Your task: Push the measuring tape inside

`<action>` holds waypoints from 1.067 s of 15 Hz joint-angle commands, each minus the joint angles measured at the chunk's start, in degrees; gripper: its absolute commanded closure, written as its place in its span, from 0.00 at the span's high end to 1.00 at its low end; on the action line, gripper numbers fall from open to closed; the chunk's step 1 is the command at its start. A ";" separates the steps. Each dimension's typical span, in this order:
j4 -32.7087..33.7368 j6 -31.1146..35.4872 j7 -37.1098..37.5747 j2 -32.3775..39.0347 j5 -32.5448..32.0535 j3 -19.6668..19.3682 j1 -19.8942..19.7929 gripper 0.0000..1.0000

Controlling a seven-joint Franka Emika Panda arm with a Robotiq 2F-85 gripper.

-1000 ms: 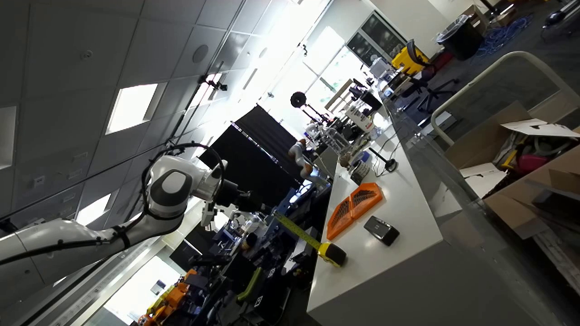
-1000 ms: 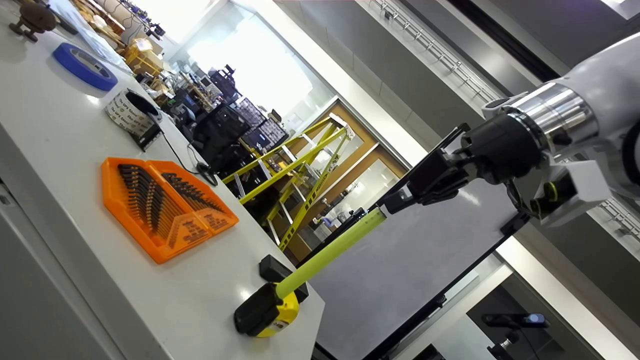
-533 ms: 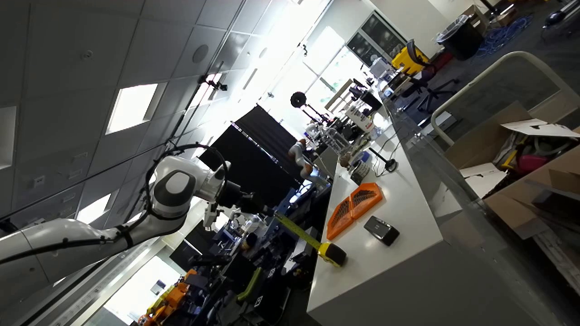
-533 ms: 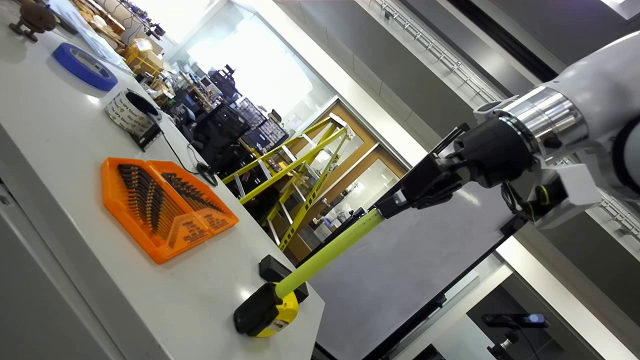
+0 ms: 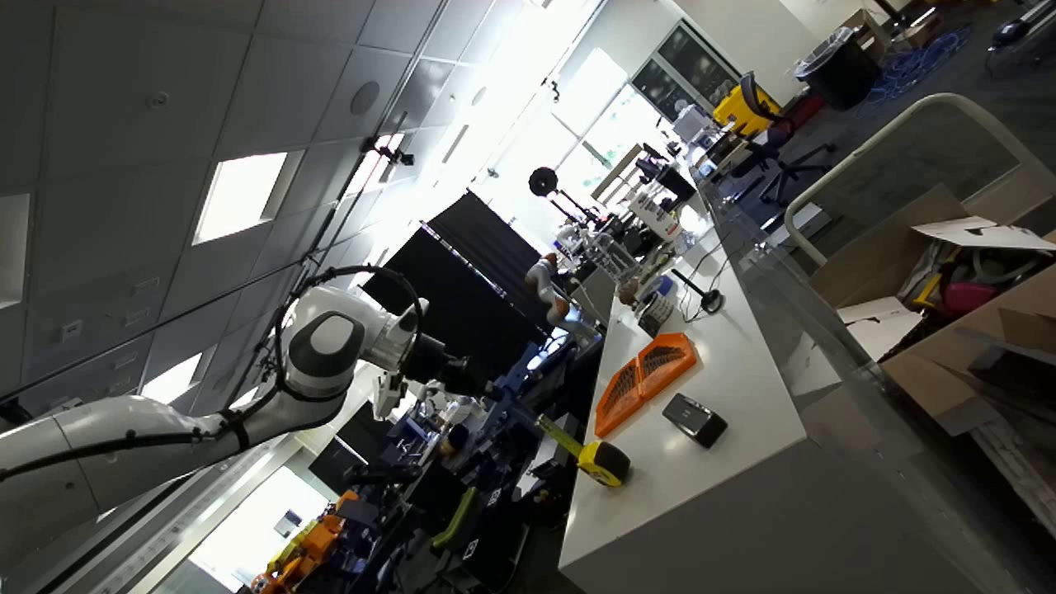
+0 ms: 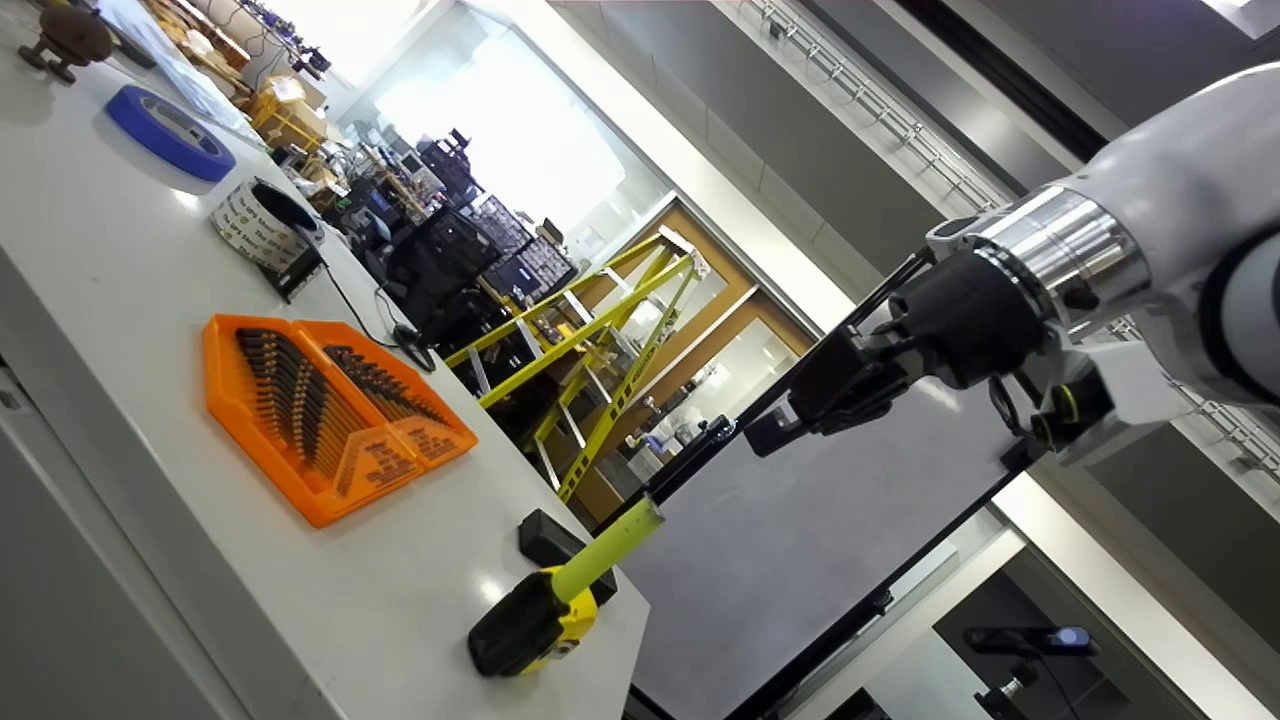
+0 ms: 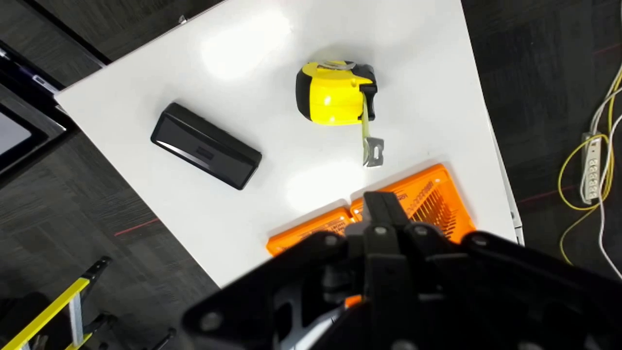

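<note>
In the wrist view the measuring tape (image 7: 333, 95) sits on the worktop (image 7: 437, 73) at 11 o'clock from the jaws, its blade (image 7: 366, 132) out toward 6 o'clock and a black box (image 7: 206, 146) at its 8 o'clock. The jaws are pressed together; in both exterior views the gripper (image 6: 770, 433) hangs apart from the blade.

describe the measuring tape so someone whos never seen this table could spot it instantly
In the wrist view, start from the white table and find the orange case on it. The measuring tape sits higher in that picture than the case, right of a black box. Unlike both neighbours, its body is yellow and black, and a blade tipped with a metal hook sticks out.
</note>
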 commanded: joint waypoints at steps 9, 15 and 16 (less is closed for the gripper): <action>0.26 -0.77 1.05 4.27 0.33 -0.91 2.01 0.00; -1.17 3.12 1.09 5.96 0.20 -1.48 2.23 0.00; -1.44 3.96 0.96 6.15 0.34 -1.62 2.24 0.00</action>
